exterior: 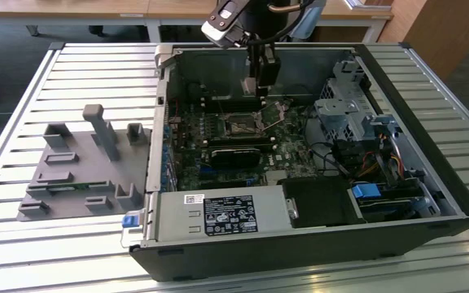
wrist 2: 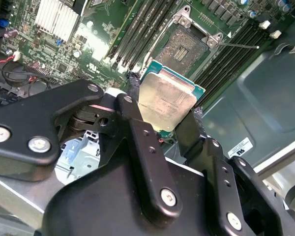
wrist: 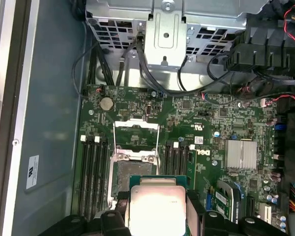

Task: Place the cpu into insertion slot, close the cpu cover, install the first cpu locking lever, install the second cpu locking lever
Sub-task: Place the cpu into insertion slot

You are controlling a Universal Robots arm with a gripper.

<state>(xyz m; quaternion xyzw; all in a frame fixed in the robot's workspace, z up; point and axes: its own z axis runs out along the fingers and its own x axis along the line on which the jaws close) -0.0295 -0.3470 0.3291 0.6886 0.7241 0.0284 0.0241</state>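
Item: cpu (wrist 2: 167, 101), clamped edgewise between my fingers (wrist 2: 133, 88), hangs short of the open insertion slot (wrist 2: 189, 46); I should keep it level, corners aligned.

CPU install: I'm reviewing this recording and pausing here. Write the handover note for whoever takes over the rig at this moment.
End effector: shut on the chip, gripping it by its edges with the metal top showing, above the board inside the open computer case.
Socket: empty, contacts exposed. The chip hangs close to it but is not seated.
Cover: flipped open, away from the socket.
Done: the chip is in the grip and near the socket.
Left: seating the chip, closing the cover, and both locking levers.
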